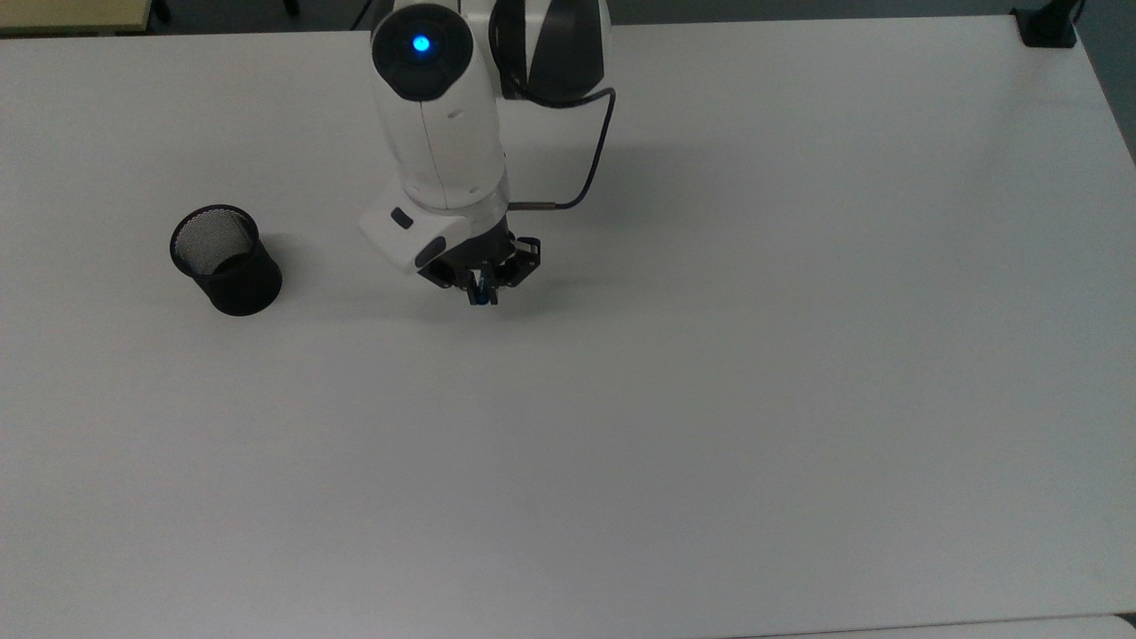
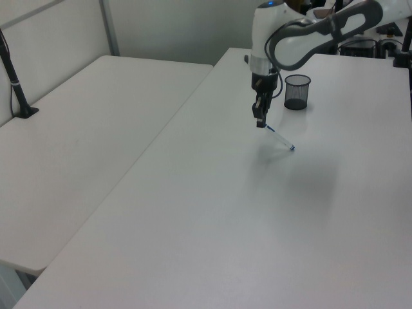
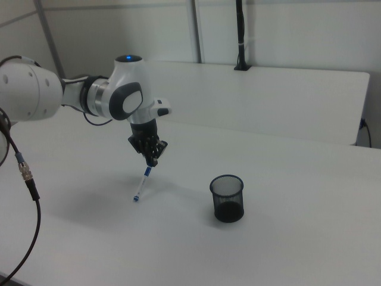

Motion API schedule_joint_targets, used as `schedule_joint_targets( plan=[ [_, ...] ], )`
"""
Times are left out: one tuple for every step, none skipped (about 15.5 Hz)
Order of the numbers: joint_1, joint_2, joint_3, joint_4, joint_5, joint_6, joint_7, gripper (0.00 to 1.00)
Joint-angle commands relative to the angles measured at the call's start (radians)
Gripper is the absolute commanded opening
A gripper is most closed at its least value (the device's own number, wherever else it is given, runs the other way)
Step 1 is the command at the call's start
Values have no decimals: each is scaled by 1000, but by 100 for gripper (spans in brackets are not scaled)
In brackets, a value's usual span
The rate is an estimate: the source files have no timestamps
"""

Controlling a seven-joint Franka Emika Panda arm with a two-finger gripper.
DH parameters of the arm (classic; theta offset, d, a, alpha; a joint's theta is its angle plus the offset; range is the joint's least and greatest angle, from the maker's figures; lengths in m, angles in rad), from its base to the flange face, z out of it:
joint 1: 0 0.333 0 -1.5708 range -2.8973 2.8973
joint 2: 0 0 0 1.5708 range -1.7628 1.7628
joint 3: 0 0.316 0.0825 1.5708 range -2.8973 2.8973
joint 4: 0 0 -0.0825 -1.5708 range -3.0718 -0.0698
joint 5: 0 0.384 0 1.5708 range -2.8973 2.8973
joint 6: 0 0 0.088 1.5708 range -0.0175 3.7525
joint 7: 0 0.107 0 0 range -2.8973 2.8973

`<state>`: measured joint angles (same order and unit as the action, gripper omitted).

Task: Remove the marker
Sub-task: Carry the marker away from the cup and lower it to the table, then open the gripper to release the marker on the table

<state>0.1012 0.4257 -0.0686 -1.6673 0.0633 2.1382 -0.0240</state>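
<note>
The black two-finger tool [image 3: 153,161] grips the slim white blue-capped marker [image 3: 141,183] by its upper end, well apart from the black mesh cup [image 3: 227,198]. Current step: set-down on the white tabletop [image 3: 286,250]. Next move likely requires lowering, then opening the tool.

Office-type lab. Big plain white desk [image 1: 799,399] with a second white desk [image 2: 77,141] butted alongside, pale partition walls [image 3: 286,30] with metal posts behind. Black clamp-mounted pole [image 3: 240,36] at the far edge of the back desk, another black clamp [image 1: 1047,27] on a far corner of the main desk. Black mesh pen cup [image 1: 226,260] as desk stationery. White robot arm [image 1: 444,133] on the desk's far edge, cables [image 3: 24,173] hanging nearby, computer gear [image 2: 360,29] past the desk end.
</note>
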Motion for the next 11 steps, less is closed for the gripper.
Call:
schedule_joint_targets(
  plan=[
    [34, 45, -7, -6, -3, 92, 61, 7],
    [34, 50, -7, -9, -10, 101, 61, 15],
    [41, 56, -7, -9, -31, 103, 62, 24],
    [45, 57, -7, -9, -40, 107, 62, 47],
    [46, 61, -5, -9, -40, 111, 64, 92],
    [48, 61, -5, -9, -42, 109, 71, 100],
    [48, 58, -7, -8, -42, 108, 73, 100],
    [48, 53, -7, -6, -42, 106, 73, 100],
    [48, 45, -7, 1, -42, 100, 73, 100],
    [43, 21, -7, 1, -42, 88, 84, 100],
    [37, -14, -7, 1, -42, 60, 99, 100]
  ],
)
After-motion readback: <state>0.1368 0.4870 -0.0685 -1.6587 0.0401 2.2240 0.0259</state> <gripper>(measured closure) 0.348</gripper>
